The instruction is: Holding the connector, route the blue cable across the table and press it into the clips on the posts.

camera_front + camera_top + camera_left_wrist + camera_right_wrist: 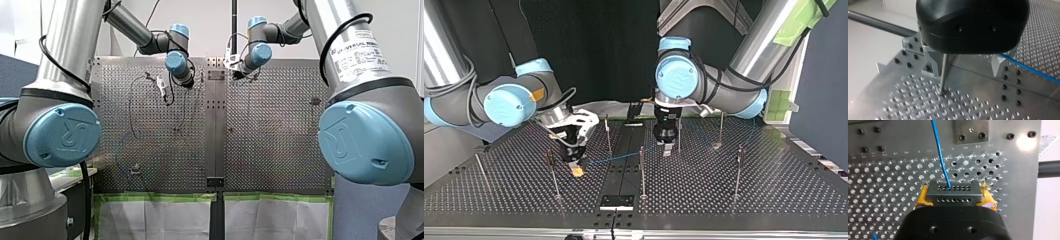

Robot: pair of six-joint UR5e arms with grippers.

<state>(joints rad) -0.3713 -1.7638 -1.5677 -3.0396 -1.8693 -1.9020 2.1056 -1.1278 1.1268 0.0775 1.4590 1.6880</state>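
In the right wrist view my right gripper (955, 198) is shut with its yellow pads (921, 198) on a grey multi-hole connector (953, 192). The blue cable (939, 152) leaves the connector and runs ahead over the perforated table. At the top view's left the same right gripper (577, 169) hovers just above the plate, and the cable (616, 158) stretches toward my left gripper (666, 145). In the left wrist view my left gripper (965, 72) is open. A thin post (943, 75) stands between its metal fingers (931, 65), and the cable (1030, 71) passes beside the other finger.
Several thin posts stand on the table, among them a post (642, 170) near the middle, a post (553, 175) beside my right gripper and a post (738, 172) at the top view's right. A black plate (616, 201) sits on the centre rail near the table's edge.
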